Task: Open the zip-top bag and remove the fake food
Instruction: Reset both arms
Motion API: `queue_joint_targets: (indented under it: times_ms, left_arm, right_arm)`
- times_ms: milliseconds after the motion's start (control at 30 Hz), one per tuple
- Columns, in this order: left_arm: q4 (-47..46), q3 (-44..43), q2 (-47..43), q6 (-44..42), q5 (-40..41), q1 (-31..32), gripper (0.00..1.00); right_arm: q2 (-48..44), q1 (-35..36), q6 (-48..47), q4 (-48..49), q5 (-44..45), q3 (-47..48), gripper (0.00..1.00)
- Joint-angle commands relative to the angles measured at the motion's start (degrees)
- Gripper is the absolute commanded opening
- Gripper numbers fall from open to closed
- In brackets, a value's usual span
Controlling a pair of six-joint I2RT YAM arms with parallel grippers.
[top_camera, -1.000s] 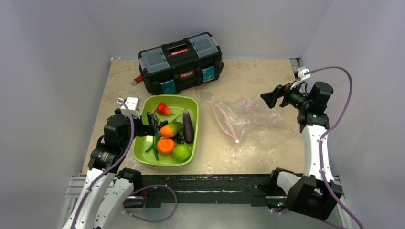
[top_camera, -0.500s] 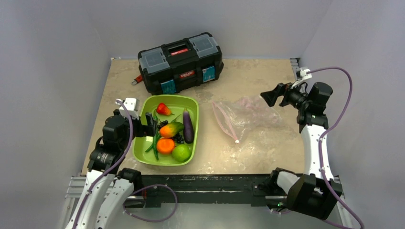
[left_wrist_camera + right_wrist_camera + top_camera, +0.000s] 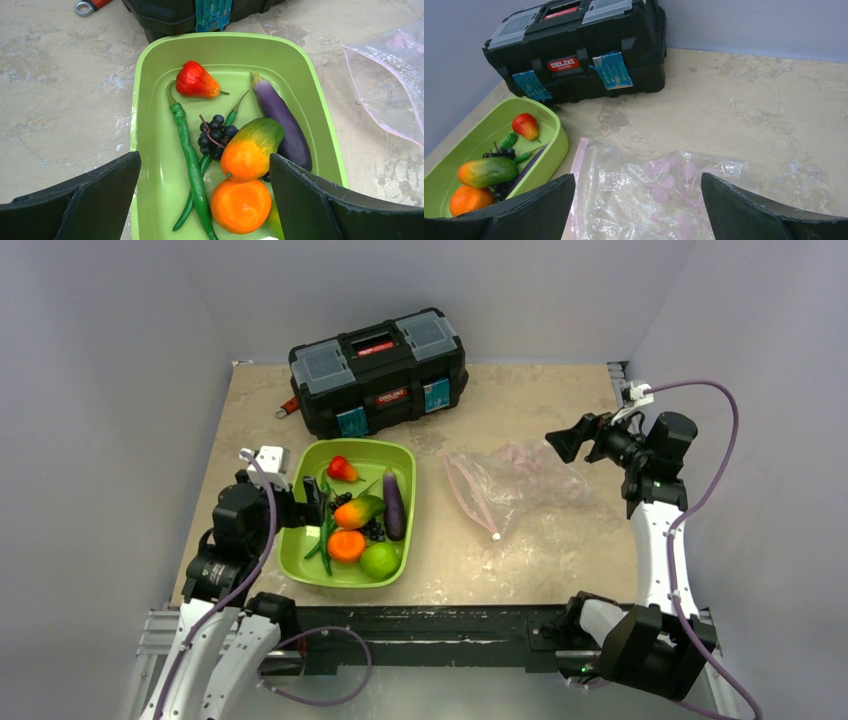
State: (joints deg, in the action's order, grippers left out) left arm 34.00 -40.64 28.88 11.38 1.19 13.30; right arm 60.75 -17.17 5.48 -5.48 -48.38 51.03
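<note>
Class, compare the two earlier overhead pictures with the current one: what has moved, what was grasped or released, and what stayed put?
The left hand drew back slightly toward its own base, beside the lime-green tray. The right hand stayed where it was, by the zip-top bag. Both are open and empty; nothing was grasped or released. The fake food, the bag and the black toolbox stayed put.

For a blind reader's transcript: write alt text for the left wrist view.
A lime-green tray holds a toy red fruit, eggplant, mango, orange, bean pods and dark berries. The left gripper frames the bottom corners with open jaws; a clear zip-top bag shows at right.
</note>
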Motion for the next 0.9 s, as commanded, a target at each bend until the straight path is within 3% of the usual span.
queue_joint_targets:
  times_ms: [0, 867]
  left_arm:
    - [-1.0, -1.3, -0.2, 0.2, -0.4, -0.6, 1.00]
    - [-0.9, -1.3, -0.8, 0.1, -0.1, -0.9, 1.00]
  right_arm:
    - [0.0, -0.3, 0.4, 1.7, -1.5, 0.0, 0.99]
    - [-0.1, -0.8, -2.2, 0.5, -3.9, 0.6, 0.99]
